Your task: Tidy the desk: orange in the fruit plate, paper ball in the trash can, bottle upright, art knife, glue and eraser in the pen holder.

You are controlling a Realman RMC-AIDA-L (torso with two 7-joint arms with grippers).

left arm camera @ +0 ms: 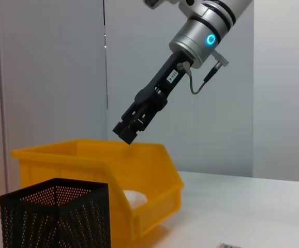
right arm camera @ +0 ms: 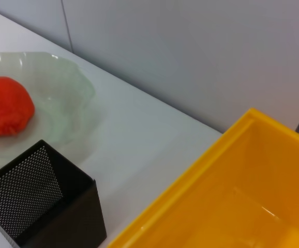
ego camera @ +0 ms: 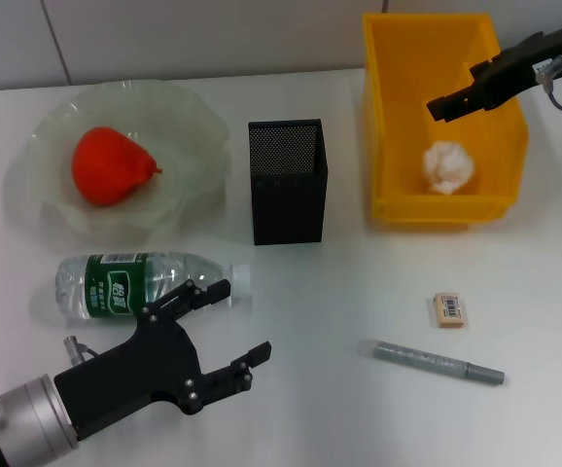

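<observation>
The orange [ego camera: 111, 165] lies in the glass fruit plate [ego camera: 189, 126] at the back left; both also show in the right wrist view [right arm camera: 4, 106], [right arm camera: 66, 82]. The paper ball [ego camera: 448, 167] lies in the yellow trash can [ego camera: 388, 117]. My right gripper [ego camera: 441, 105] hangs above the can and also shows in the left wrist view [left arm camera: 128, 133]. The bottle [ego camera: 145, 282] lies on its side. My left gripper [ego camera: 237, 323] is open and empty just in front of it. The eraser [ego camera: 450, 309] and a grey art knife [ego camera: 432, 362] lie at the front right. The glue is out of view.
The black mesh pen holder [ego camera: 288, 180] stands between the plate and the trash can, and shows in both wrist views [left arm camera: 56, 217] [right arm camera: 35, 201]. A wall rises behind the white table.
</observation>
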